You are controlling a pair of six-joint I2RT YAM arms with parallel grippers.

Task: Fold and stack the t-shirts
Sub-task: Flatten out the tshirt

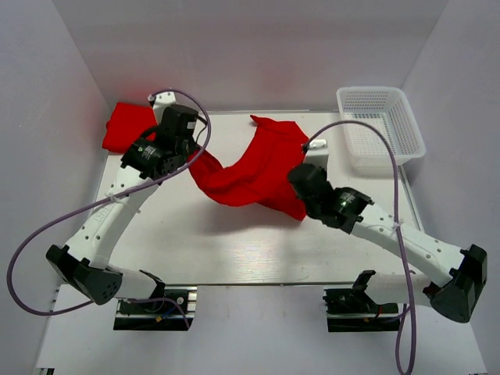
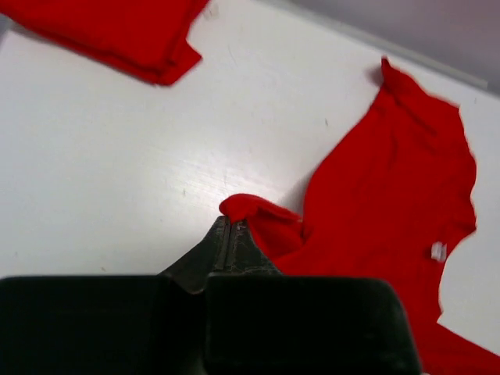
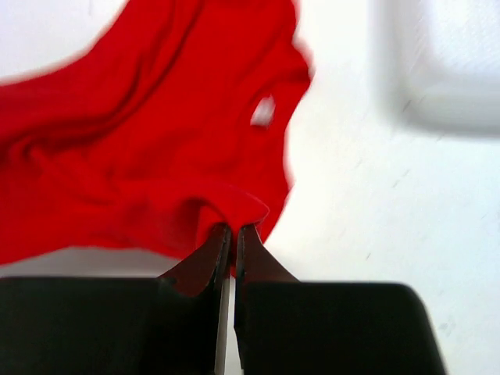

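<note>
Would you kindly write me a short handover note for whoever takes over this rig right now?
Left gripper: shut on a bunched edge of the loose t-shirt.
Right gripper: shut on another edge of it, on the side of the white neck tag.
Things: the loose t-shirt is strung, crumpled, between both arms over mid-table. A folded t-shirt lies at the far left corner. The white basket stands at the far right.
Done: at least one shirt folded, it seems.
Left: spread and fold the held shirt, then stack it on the folded one.
</note>
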